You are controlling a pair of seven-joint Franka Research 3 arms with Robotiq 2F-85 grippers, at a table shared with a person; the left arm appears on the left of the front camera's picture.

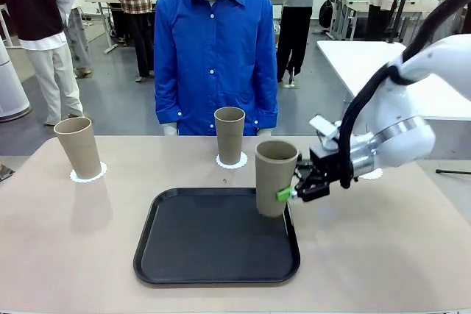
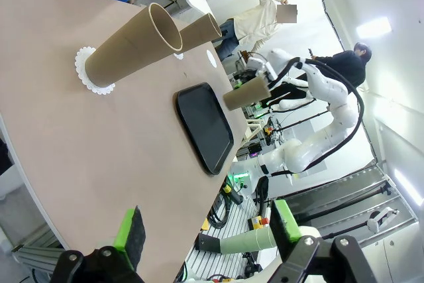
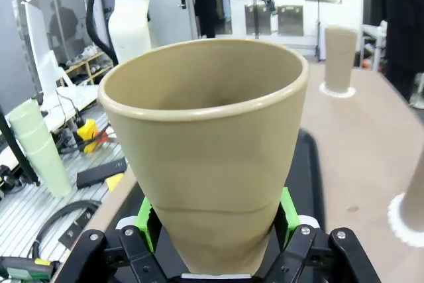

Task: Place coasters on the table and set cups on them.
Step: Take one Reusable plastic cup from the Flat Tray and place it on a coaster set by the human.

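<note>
The right tool (image 1: pixel 288 195) is clamped on a tan cup (image 1: pixel 275 178), holding it upright above the right edge of the black tray (image 1: pixel 213 244). Two more cups (image 1: pixel 229 134) (image 1: pixel 78 146) stand on white coasters (image 1: pixel 88 175) on the beige surface (image 1: pixel 383 248). A third coaster (image 1: pixel 372 174) lies bare behind the right arm. The left tool (image 2: pixel 205 230) hangs wide open and empty above the surface's edge.

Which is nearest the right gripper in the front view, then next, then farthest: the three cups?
1. The held cup, gripped in the right gripper over the tray's right edge.
2. The middle cup, far side, on a coaster.
3. The left cup, far left.
</note>
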